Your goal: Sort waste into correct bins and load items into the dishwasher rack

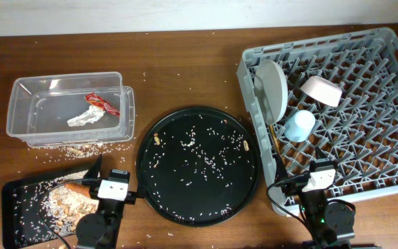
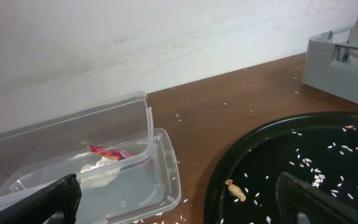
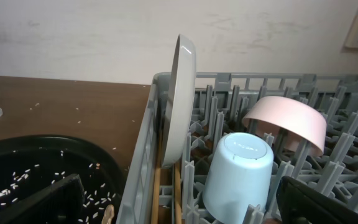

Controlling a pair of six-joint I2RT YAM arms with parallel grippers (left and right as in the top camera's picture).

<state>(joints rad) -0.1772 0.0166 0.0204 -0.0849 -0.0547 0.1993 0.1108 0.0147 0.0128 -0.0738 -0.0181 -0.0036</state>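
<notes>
The grey dishwasher rack [image 1: 365, 138] holds an upright white plate [image 1: 271, 88], a pink-white bowl [image 1: 322, 90] upside down, a light-blue cup [image 1: 300, 126] and wooden chopsticks [image 3: 156, 186]. A red wrapper [image 1: 102, 102] and a white tissue [image 1: 85, 117] lie in the clear tub [image 1: 30, 131]. An orange carrot [image 1: 74, 187], peanuts and rice sit in the flat black tray [image 1: 12, 197]. Rice grains [image 1: 199, 155] and a peanut [image 2: 235, 190] lie on the round black tray [image 1: 150, 187]. My left gripper [image 1: 113, 181] is open between tub and round tray. At the rack's front left corner my right gripper [image 1: 318, 173] is open, nothing in it.
Loose rice grains are scattered on the brown table [image 1: 185, 69] around the tub and behind the round tray. A white wall [image 2: 166, 37] runs along the table's far edge. The rack's left wall [image 3: 138, 168] stands right beside the round tray.
</notes>
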